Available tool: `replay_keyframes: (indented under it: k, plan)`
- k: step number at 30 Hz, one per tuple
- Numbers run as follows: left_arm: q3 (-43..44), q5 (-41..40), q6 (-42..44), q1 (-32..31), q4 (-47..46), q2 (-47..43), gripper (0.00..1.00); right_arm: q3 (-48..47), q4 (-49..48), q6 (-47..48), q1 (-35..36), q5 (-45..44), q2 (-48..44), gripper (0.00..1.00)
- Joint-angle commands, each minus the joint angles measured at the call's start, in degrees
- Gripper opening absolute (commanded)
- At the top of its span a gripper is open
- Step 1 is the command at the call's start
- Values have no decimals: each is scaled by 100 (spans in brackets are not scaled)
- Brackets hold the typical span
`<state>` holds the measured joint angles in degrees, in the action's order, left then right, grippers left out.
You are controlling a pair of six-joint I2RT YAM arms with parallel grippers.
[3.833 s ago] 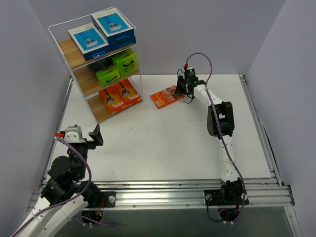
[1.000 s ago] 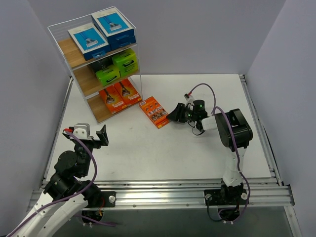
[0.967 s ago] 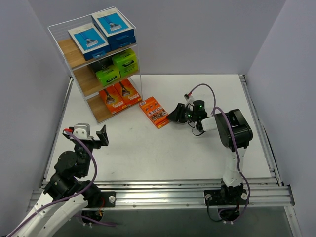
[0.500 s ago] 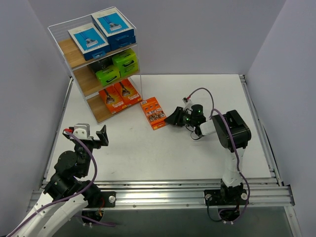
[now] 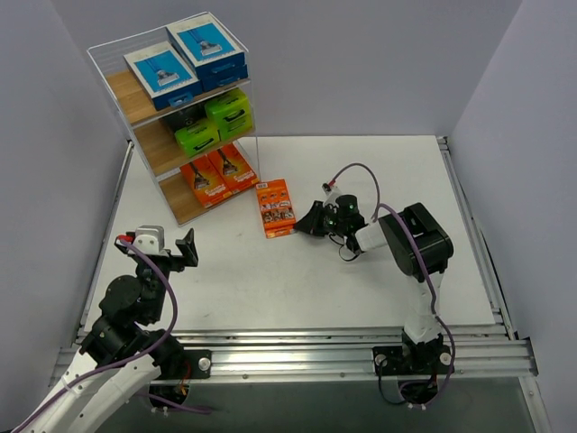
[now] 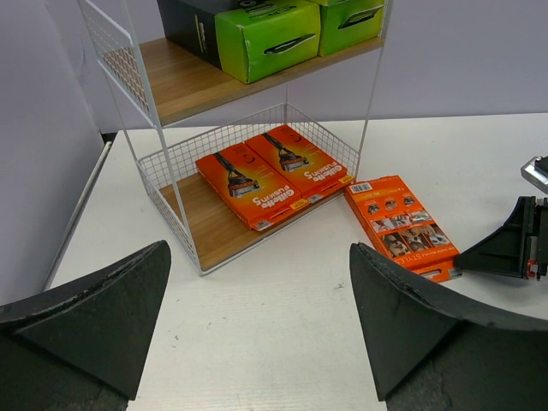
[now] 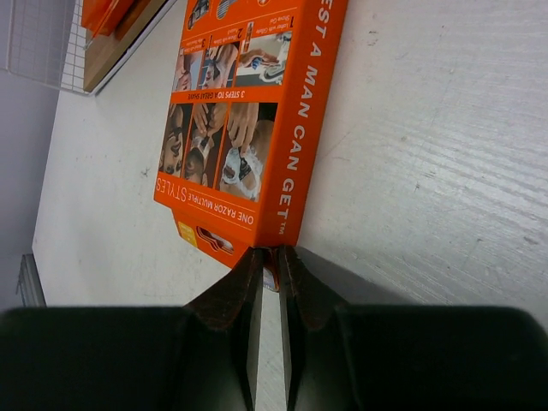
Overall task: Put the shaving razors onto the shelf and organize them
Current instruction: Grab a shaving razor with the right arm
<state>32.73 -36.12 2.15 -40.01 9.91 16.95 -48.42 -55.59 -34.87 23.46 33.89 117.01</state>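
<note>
Judging by how things lie, you are handling the last stray: one orange pack (image 5: pixel 276 207) lies flat on the table (image 5: pixel 270 298), just beside the bottom tier of the shelf (image 6: pixel 214 244). Its far corner is close to the two orange packs (image 6: pixel 272 171) already lying there. Up top sit the blue packs (image 5: pixel 185 56) and in the middle the green packs (image 6: pixel 265 38), so orange belongs low.

Your right gripper (image 5: pixel 305 223) lies low against the pack's near end with its jaws drawn almost together, only a slit between them. The wrist view does not settle whether they nip the corner or merely press on it. Your left gripper (image 6: pixel 259 250) hangs spread wide and empty near the front left, well apart from everything.

To do this well, I think you want to push along the pack's long axis. Pushed at one corner, it will likely swivel and jam against the shelved packs. A flat slide probably stalls at the board's edge and wire frame, so expect to open up, take the pack across its narrow width and lift it over. Aim for the bare wood on that tier beside the other two, and set the pack down square before you let go. Keep your wrist clear of the thin wire uprights.
</note>
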Motion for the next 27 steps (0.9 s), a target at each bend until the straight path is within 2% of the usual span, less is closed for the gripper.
replay_keyframes:
  k: [1,5,14,27]
  plan:
    - [234,61,-4,19,-60,1,94,43,367,-133,115,-419,357,6]
    - [216,61,-4,19,-60,1,94,175,-153,-555,141,-260,393,0]
    - [216,44,4,19,-77,-8,94,413,-953,-1276,194,12,-99,0]
    - [216,17,13,19,-77,-34,94,782,-770,-1496,238,30,-1215,0]
